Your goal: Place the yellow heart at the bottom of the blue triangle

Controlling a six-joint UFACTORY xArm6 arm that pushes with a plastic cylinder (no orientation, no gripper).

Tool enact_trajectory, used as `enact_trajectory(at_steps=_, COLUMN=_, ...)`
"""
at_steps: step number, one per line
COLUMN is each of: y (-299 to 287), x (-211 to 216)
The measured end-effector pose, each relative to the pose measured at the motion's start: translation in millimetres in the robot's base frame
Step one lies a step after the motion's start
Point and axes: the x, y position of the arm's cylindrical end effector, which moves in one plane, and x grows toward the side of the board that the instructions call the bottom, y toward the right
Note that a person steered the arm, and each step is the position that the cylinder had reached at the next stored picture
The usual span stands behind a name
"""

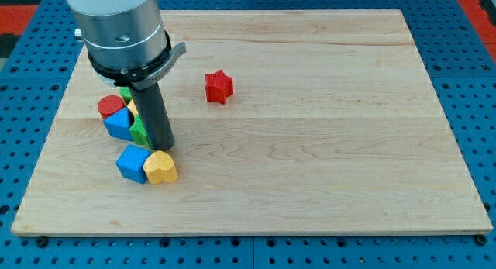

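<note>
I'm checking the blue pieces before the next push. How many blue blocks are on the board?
2. One blue block sits in the cluster at the view's left, under the red one. The other blue block lies below, touching the yellow heart. The arm may hide more.

Block cluster [128,118] crowds board's [310,184] left; lone red star [219,86] mid-top; right side open.

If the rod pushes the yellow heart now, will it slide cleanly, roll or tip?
The yellow heart looks low and flat-based, so it should slide rather than roll or tip. It touches a blue block, which may move with it. My tip sits just above its pointed end; an off-centre push would probably turn it.
</note>
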Motion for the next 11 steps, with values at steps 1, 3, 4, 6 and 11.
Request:
enact_trajectory(at_steps=1, y=-1.8, x=0.0)
enact_trajectory(at_steps=3, y=98.9, x=42.5)
enact_trajectory(at_steps=4, y=131.0, x=85.1)
enact_trajectory(at_steps=6, y=108.4, x=89.8)
enact_trajectory(at_steps=11, y=30.5, x=49.8)
